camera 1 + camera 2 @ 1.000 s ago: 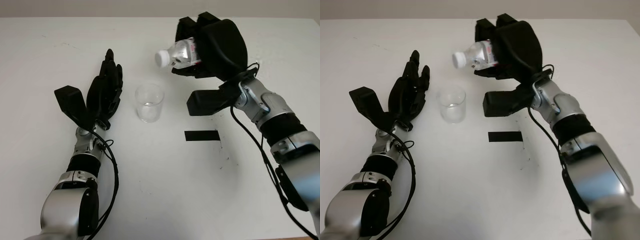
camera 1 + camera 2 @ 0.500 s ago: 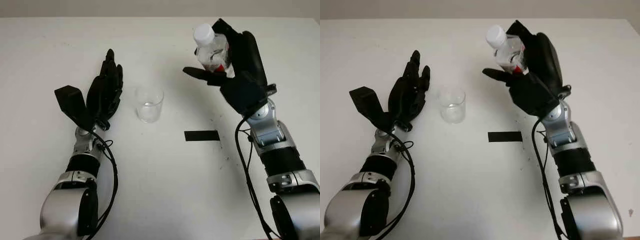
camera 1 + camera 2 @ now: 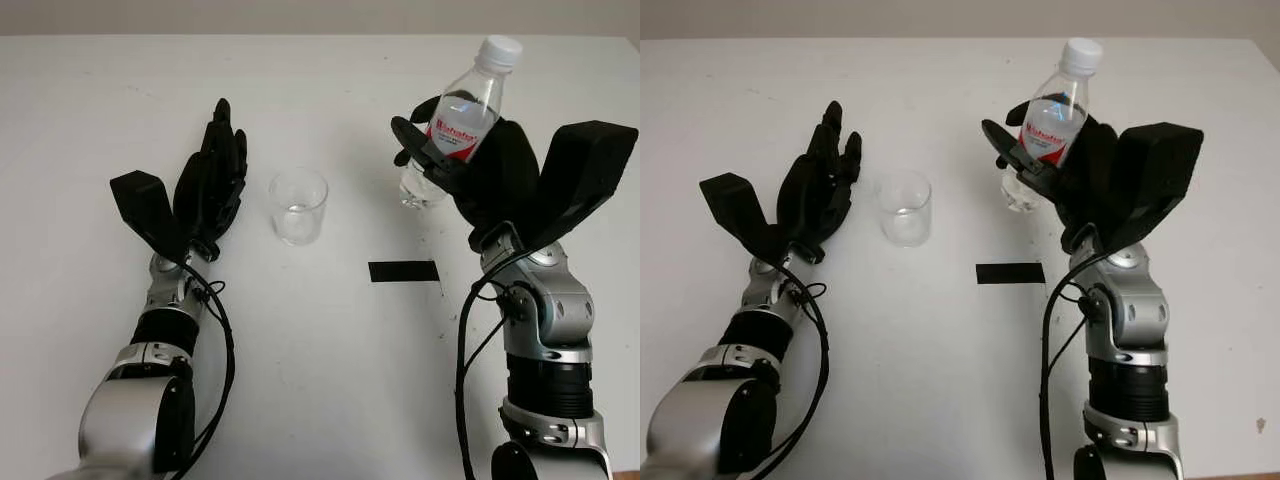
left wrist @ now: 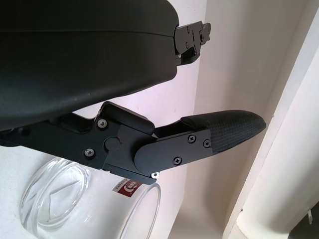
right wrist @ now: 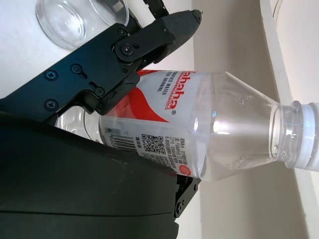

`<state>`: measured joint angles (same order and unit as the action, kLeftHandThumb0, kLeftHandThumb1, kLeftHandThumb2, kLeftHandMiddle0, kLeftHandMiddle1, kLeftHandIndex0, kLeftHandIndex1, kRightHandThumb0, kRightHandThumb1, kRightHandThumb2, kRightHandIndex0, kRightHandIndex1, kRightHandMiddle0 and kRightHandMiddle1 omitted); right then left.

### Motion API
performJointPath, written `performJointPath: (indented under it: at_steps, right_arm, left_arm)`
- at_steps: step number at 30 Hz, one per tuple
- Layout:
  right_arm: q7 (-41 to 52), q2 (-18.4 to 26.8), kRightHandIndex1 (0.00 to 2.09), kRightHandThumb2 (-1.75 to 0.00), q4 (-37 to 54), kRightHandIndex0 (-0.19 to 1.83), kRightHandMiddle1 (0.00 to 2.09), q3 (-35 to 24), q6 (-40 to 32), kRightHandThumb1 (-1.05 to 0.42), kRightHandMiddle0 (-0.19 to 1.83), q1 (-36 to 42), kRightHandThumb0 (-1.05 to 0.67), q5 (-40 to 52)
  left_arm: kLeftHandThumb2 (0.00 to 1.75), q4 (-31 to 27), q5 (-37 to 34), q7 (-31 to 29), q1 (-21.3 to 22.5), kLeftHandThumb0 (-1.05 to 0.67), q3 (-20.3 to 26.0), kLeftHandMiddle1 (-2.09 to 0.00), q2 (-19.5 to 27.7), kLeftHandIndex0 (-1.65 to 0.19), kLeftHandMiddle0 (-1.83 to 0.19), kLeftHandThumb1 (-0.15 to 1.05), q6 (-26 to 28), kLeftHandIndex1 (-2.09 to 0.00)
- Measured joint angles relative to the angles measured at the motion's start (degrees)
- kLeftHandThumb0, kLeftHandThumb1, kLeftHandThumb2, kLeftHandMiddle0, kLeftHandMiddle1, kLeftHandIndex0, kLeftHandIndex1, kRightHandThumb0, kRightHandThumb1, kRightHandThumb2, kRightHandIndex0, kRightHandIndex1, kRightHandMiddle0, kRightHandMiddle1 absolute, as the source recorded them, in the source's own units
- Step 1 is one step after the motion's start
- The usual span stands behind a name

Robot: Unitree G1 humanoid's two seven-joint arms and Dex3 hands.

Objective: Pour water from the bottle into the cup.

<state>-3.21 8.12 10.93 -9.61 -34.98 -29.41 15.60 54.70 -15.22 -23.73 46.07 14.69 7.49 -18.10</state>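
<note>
The white table [image 3: 300, 380] carries everything, with a strip of black tape [image 3: 404, 271] stuck near its middle. On the right side, the right robot hand [image 3: 480, 170] is wrapped around the labelled waist of the bottle [image 3: 455, 125], fingers closed on it. The bottle stands nearly upright, leaning a little, cap [image 3: 499, 48] at the top and on the neck, and its base is held clearly above the table, not touching it. The right forearm rises steeply from the bottom edge, wrist bent so the palm faces the left side.

The left robot hand [image 3: 208, 185] is open and holds nothing, just to the left of the cup [image 3: 298, 206], palm turned toward the cup but apart from it. Its forearm runs up from the bottom left.

The cup is a clear tumbler standing upright between the two hands, well to the left of the bottle. A thin layer of water seems to sit at its bottom, though that is hard to be sure of.

Judging from this, the step in hand looks like setting the bottle down. To do it well, lower it straight until the base sits flat, square up the lean before loosening the fingers, and release slowly so the light bottle does not tip.
</note>
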Motion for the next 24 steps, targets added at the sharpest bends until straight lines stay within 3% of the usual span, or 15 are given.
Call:
performJointPath:
  at_steps: [9, 14, 19, 24]
  right_arm:
    - [0.0, -0.3, 2.09, -0.23, 0.3, 1.26, 2.09, 2.7, -0.8, -1.05, 0.94, 1.6, -0.31, -3.9]
    - [3.2, 1.0, 2.09, -0.26, -1.2, 1.41, 2.09, 6.1, 6.4, -1.05, 1.19, 4.6, -0.3, -9.0]
    - [4.9, 1.2, 2.09, -0.25, -2.7, 1.34, 2.09, 7.3, 8.8, -1.05, 1.19, 7.7, -0.32, -11.3]
    - [5.8, 0.6, 2.09, -0.31, -4.3, 1.48, 2.09, 7.7, 13.9, -1.05, 1.25, 10.0, -0.3, -12.0]
  left_arm:
    - [0.66, -0.1, -1.1, -1.2, 0.0, -0.83, 0.5, 0.0, 0.1, 0.19, 0.19, 1.05, 0.9, 0.0]
    - [0.66, -0.1, -1.7, -1.8, 0.0, -0.82, 0.6, 0.0, 0.1, 0.19, 0.19, 1.05, 1.0, 0.0]
    - [0.67, -0.1, -1.8, -1.8, 0.0, -0.82, 0.6, 0.0, 0.1, 0.19, 0.19, 1.05, 1.1, 0.0]
    - [0.66, -0.1, -1.8, -1.8, 0.0, -0.82, 0.6, 0.0, 0.2, 0.19, 0.19, 1.05, 1.2, 0.0]
